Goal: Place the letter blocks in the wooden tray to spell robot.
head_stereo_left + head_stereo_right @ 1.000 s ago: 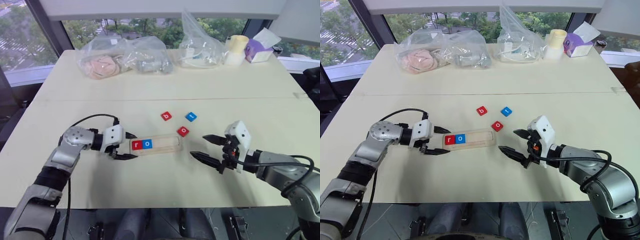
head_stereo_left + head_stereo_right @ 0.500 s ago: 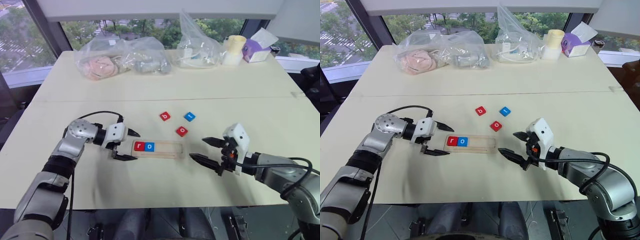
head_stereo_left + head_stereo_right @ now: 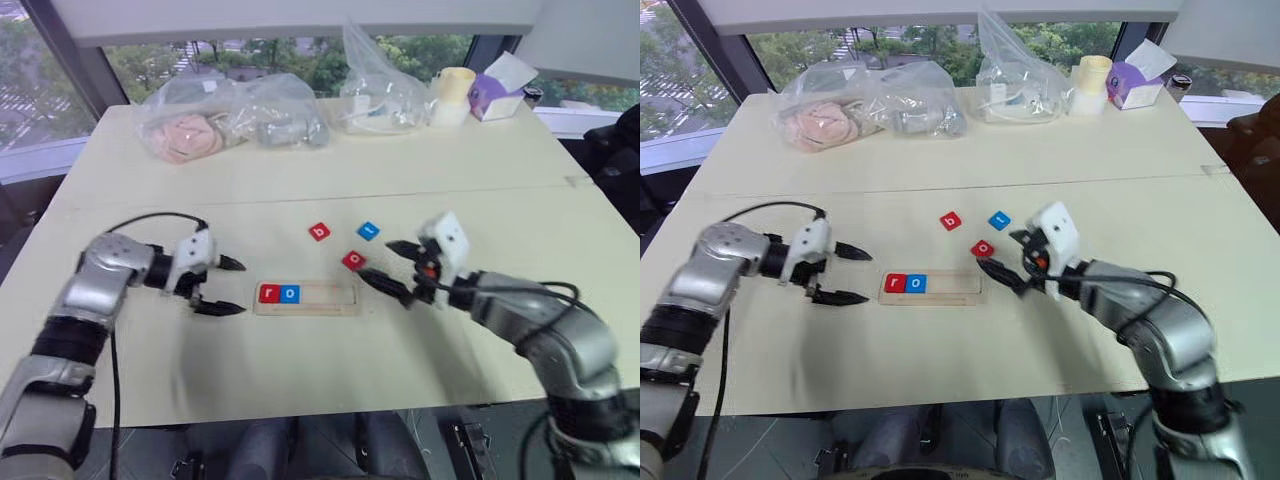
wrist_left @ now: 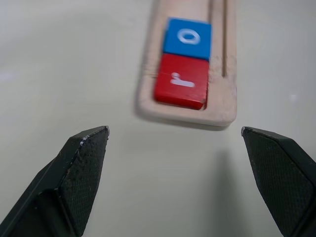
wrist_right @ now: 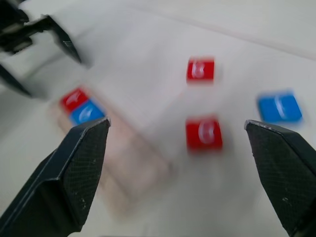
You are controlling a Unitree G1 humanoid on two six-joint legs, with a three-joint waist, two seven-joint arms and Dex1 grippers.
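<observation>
My tray [image 3: 306, 297] lies on the cream table [image 3: 300, 370], a red r [image 3: 268, 293] and blue o [image 3: 289, 294] at its left end. My left gripper [image 3: 227, 286] gapes empty beside it; my right gripper [image 3: 388, 268] gapes over the loose red o [image 3: 353, 260]. Beyond lie a red b [image 3: 319, 232] and a blue tile [image 3: 368, 231], then bags [image 3: 230, 115] against the window [image 3: 270, 55].

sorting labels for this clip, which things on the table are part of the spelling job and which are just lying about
Part of the job:
- wooden tray holding red r and blue o
- loose red b
- loose red o
- loose blue tile

Just lying about:
- plastic bags at the far edge
- pale cup
- tissue box
</observation>
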